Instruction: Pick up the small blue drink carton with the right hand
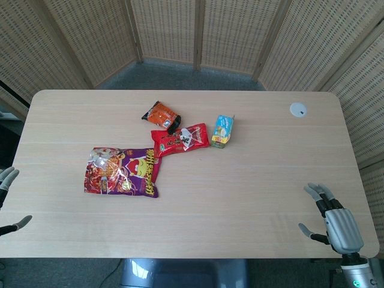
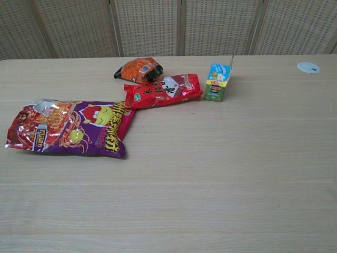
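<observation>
Fingers spread and empty, the right hand waited at the frame's lower right, well apart from the small blue drink carton lying on its side just right of centre, seemingly light, crushable, best gripped across its side walls.

Your target, small drink carton: blue top, green-yellow base. Beside it, shiny red packet with white patch, dark lettering. Orange-black pouch. Big snack bag: purple-red, yellow lettering, green cartoon figure. Table: pale wood grain. Your hands grey.
</observation>
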Tool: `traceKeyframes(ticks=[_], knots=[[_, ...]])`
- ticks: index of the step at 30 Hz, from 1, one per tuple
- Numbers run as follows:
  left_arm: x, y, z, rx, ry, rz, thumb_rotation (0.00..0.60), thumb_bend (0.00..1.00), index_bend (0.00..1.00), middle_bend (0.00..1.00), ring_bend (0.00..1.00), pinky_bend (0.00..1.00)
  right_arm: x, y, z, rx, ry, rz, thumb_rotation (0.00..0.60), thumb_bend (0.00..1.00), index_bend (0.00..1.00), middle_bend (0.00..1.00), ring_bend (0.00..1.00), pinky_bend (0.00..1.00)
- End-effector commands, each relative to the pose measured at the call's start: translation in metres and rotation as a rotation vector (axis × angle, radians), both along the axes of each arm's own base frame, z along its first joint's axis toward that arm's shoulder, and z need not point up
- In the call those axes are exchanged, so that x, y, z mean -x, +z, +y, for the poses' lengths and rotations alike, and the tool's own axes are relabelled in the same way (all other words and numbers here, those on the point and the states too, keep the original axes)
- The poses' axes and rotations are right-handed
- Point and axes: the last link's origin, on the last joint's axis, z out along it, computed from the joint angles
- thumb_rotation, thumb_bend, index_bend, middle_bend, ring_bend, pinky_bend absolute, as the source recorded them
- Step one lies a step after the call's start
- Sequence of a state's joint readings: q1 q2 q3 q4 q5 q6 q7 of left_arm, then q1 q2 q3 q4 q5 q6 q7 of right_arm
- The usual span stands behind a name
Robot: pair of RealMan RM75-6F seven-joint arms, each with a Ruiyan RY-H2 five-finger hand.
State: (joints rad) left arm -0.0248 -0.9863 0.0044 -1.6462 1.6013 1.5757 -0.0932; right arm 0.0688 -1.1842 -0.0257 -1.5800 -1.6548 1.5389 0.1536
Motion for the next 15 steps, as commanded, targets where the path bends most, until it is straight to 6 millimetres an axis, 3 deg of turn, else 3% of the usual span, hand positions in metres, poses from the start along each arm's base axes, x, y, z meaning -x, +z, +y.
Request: traceKeyframes(ticks=[1,10,15], knots=[[0.0,0.0,0.0,0.0,0.0,0.001,0.6,0.0,0.0,0.0,0.0,0.0,0.0,0.0,0.0,-0.002,-0.001,0.001,0.6,0.21,0.13,0.12,0.08,0.3],[-0.001,-0.002,0.0,0.004,-0.001,0.0,0.6,0.0,0.0,0.0,0.0,0.0,0.005,-0.002,-0.002,-0.015,-0.016,0.005,0.6,0.21,0.13,0.12,0.08,0.3],[0.0,-0.003,0.0,0.01,0.004,-0.003,0.6,0.0,0.0,0.0,0.0,0.0,0.012,-0.011,-0.029,-0.077,0.017,0.065,0.6,0.21,0.13,0.12,0.08,0.3]])
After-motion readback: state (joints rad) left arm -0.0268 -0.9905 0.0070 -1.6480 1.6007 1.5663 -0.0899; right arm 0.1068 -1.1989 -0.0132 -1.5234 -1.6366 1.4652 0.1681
